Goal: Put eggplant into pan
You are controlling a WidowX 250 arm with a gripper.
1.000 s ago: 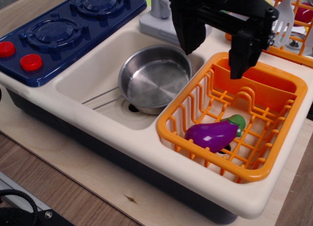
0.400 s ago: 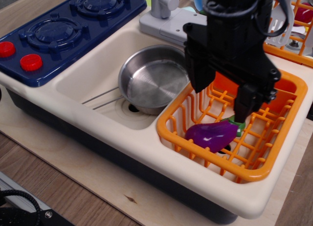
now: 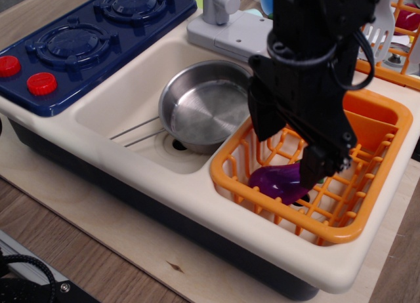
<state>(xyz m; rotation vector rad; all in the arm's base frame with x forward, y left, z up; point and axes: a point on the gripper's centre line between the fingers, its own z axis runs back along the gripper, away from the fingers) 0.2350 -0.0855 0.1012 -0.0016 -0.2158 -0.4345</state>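
Observation:
The purple eggplant [image 3: 274, 182] lies in the orange dish rack basket [image 3: 226, 166] on the right side of the toy sink; its stem end is hidden behind the arm. My black gripper [image 3: 287, 152] is open and low over the basket, one finger in front of the eggplant's stem end, the other above and behind the eggplant, not yet around it. The round steel pan [image 3: 203, 113] sits empty in the sink basin, just left of the basket.
A blue toy stove [image 3: 85, 34] with red knobs [image 3: 41, 84] stands at the left. A grey faucet [image 3: 220, 4] rises behind the pan. A second orange rack with a white spatula [image 3: 384, 24] is at the back right. The cream sink basin [image 3: 118, 109] surrounds the pan.
My gripper has come down from above the basket's back edge to low over the basket, and its open fingers now are near the eggplant but do not yet straddle it. The eggplant and the pan have not moved.

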